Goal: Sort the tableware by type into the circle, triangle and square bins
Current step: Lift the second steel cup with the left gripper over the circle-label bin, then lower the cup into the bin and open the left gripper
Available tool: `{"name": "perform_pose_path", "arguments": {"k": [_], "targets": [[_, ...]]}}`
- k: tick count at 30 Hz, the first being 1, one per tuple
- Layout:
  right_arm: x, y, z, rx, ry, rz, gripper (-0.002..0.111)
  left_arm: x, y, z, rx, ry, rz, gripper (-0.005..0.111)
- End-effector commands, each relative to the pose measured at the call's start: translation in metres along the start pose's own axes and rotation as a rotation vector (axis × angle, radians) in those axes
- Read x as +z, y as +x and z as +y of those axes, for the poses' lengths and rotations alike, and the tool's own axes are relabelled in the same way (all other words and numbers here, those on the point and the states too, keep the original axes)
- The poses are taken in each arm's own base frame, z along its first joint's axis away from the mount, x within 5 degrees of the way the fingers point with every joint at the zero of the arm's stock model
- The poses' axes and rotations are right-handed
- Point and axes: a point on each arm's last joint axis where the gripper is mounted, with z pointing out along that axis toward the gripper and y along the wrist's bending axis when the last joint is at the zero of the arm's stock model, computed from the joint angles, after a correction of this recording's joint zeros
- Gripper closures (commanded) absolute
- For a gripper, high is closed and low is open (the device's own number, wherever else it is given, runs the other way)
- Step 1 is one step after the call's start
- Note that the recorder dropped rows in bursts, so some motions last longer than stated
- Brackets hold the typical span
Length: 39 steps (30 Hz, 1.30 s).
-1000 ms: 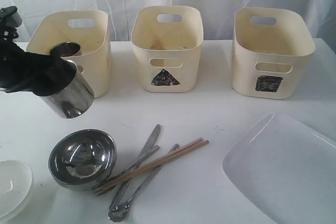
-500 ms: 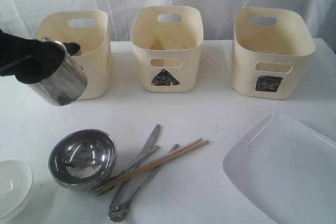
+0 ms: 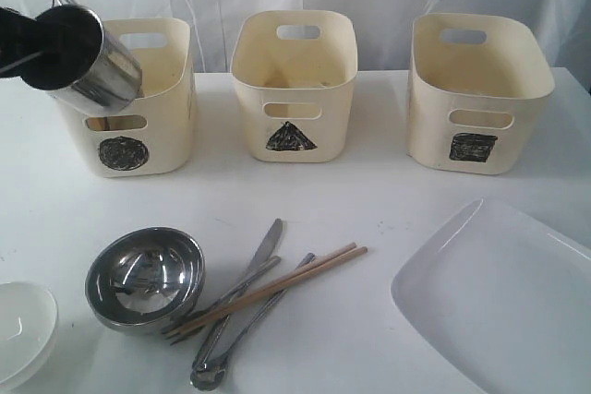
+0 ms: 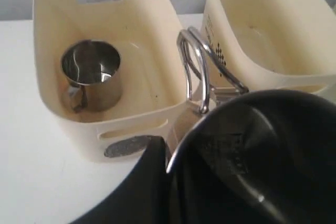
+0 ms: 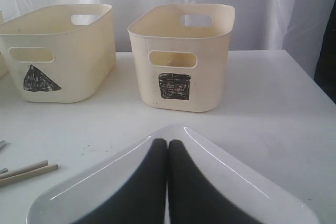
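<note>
Circle bin (image 3: pixel 157 126), ten o'clock, held one steel mug (image 4: pixel 92 74); left end effector (image 3: pixel 51 43) gripped the second mug (image 3: pixel 102 71) over its rim. Right end effector (image 5: pixel 167 182) was closed over the plate (image 5: pixel 241 192); steel bowl (image 3: pixel 143 279), white bowl (image 3: pixel 23 325), cutlery (image 3: pixel 266 246) and chopsticks (image 3: pixel 305 272) lay unsorted.

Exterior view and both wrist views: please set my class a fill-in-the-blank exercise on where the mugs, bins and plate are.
1. The left gripper holds a steel mug at the cream plastic bin marked with a black ____.
2. A second steel mug stands upright ____ that bin.
3. The middle cream bin bears a black ____.
4. The right gripper, shut, is over the large white rounded-square plate, near the third cream bin, marked with a black ____.

Missing words: circle; inside; triangle; square.
</note>
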Motion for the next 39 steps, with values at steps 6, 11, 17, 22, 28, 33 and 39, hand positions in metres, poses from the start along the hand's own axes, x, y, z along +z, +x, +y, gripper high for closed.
{"name": "perform_pose_path", "arguments": {"k": [6, 11, 17, 22, 28, 33, 39], "targets": [[0.000, 0.001, 0.000, 0.000, -0.004, -0.003, 0.108, 0.004, -0.022, 0.007, 0.040, -0.074, -0.266, 0.107], [0.000, 0.001, 0.000, 0.000, -0.004, -0.003, 0.108, 0.038, -0.028, 0.020, 0.089, -0.175, -0.414, 0.107], [0.000, 0.001, 0.000, 0.000, -0.005, -0.003, 0.108, 0.098, -0.010, 0.036, 0.128, -0.256, -0.419, 0.107], [0.000, 0.001, 0.000, 0.000, -0.005, -0.003, 0.108, 0.136, 0.006, 0.040, 0.095, -0.229, -0.296, 0.107], [0.000, 0.001, 0.000, 0.000, -0.005, -0.003, 0.108, 0.154, -0.001, 0.042, 0.088, -0.226, -0.306, 0.107], [0.000, 0.001, 0.000, 0.000, -0.005, -0.003, 0.108, 0.172, 0.000, 0.042, 0.090, -0.201, -0.230, 0.107], [0.000, 0.001, 0.000, 0.000, -0.005, -0.003, 0.108, 0.184, 0.004, 0.040, 0.121, -0.174, -0.151, 0.105]]}}
